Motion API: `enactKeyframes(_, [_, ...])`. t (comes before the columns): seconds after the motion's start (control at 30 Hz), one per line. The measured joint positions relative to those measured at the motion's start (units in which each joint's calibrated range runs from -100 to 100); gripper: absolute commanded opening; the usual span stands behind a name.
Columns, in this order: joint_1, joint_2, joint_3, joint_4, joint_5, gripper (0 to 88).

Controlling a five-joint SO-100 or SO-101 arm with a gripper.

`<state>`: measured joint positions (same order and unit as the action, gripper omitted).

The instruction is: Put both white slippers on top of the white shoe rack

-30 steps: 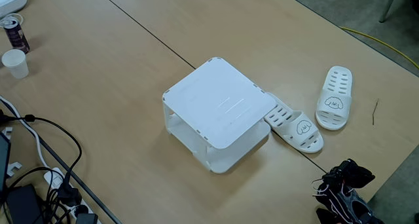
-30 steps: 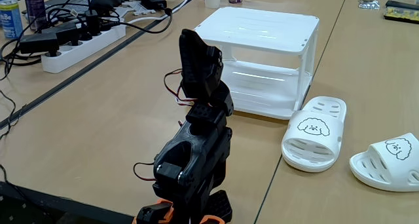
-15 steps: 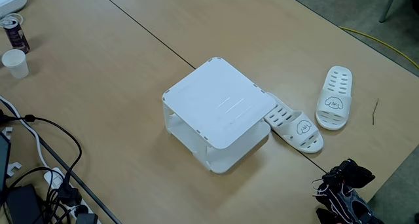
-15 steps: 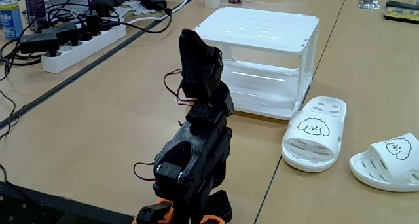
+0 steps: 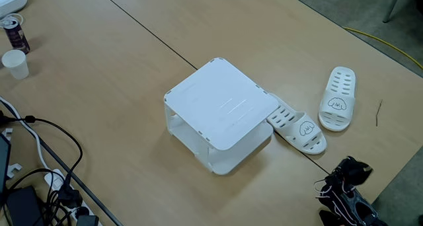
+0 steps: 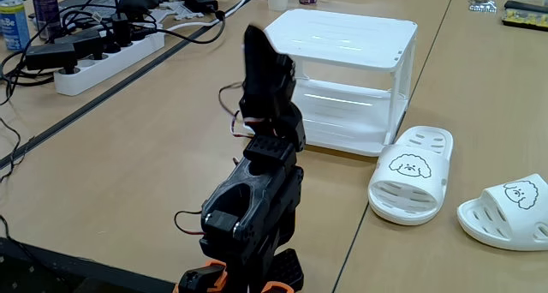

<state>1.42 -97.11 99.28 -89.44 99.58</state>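
Your tan wooden table (image 5: 119,74) carries the white plastic boxy shoe rack (image 5: 221,110), its top bare. Both white slotted plastic slippers (image 6: 413,175) (image 6: 507,214) lie on the table beside it, well apart from your black hand (image 6: 257,44); whether it is open cannot be told.

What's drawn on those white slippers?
A small black-outlined cartoon dog face on each white slipper, clearest in the low fixed view.

A paper cup (image 5: 14,63) and a drink can (image 5: 14,33) stood near the wooden table's (image 5: 99,87) left edge, while tangled black cables (image 6: 103,23) ran to a white power strip (image 6: 107,57) beside a blue can (image 6: 13,23).
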Motion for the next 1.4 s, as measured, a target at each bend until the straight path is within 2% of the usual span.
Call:
enactKeyframes(0.2, [0.0, 3.5, -5.8, 28.2, 0.0, 0.7])
enactKeyframes(0.4, [2.2, 14.2, -27.4, 58.1, 0.0, 0.7])
enactKeyframes(0.57, [9.7, 32.3, -44.2, 62.9, 0.0, 0.7])
enactKeyframes(0.67, [16.4, 43.4, -47.1, 63.9, 0.0, 0.7])
enactKeyframes(0.77, [20.5, 49.5, -43.2, 64.2, 0.0, 0.7])
enactKeyframes(0.97, [21.6, 51.2, -26.0, 65.8, 0.0, 0.7])
enactKeyframes(1.2, [21.3, 51.2, -21.4, 80.9, 0.0, 0.7])
enactKeyframes(1.4, [20.9, 48.3, -21.4, 99.8, 0.0, 0.7])
